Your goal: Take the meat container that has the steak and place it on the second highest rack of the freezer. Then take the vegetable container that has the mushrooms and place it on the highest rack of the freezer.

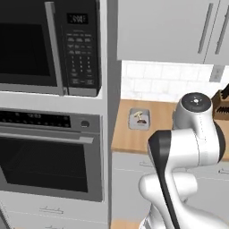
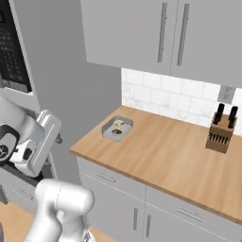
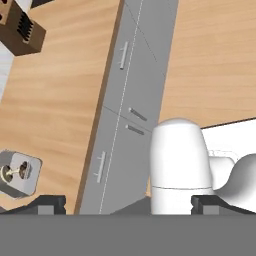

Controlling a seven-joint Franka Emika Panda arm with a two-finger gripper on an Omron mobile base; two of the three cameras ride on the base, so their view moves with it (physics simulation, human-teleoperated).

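**Mushrooms sit in their tray on the tabletop, untouched**

Mushrooms [image 1: 140,116], a few pale and dark-brown pieces, lie in a small grey tray [image 1: 139,119] on the wooden tabletop [image 1: 129,138], close to the tall grey panel that borders it. In the left base view, a microwave [image 1: 49,47] and below it a black-windowed oven [image 1: 50,152] fill the column at the left; the tray sits right of that column, and the white arm [image 1: 188,147] rises in the foreground at the lower right, clear of the tray. A knife block [image 1: 222,105] stands at the far right edge.

In the right base view the arm [image 2: 28,142] is folded at the left, the tray [image 2: 117,129] lies near the tabletop's left end, and the knife block [image 2: 221,133] stands well apart by the tiled wall, under grey wall cupboards [image 2: 165,35].

In the hand view the tray [image 3: 19,174] appears at the lower left. The jaws [image 3: 128,205] stand wide apart and hold nothing, with grey drawer fronts [image 3: 127,100] beyond them.
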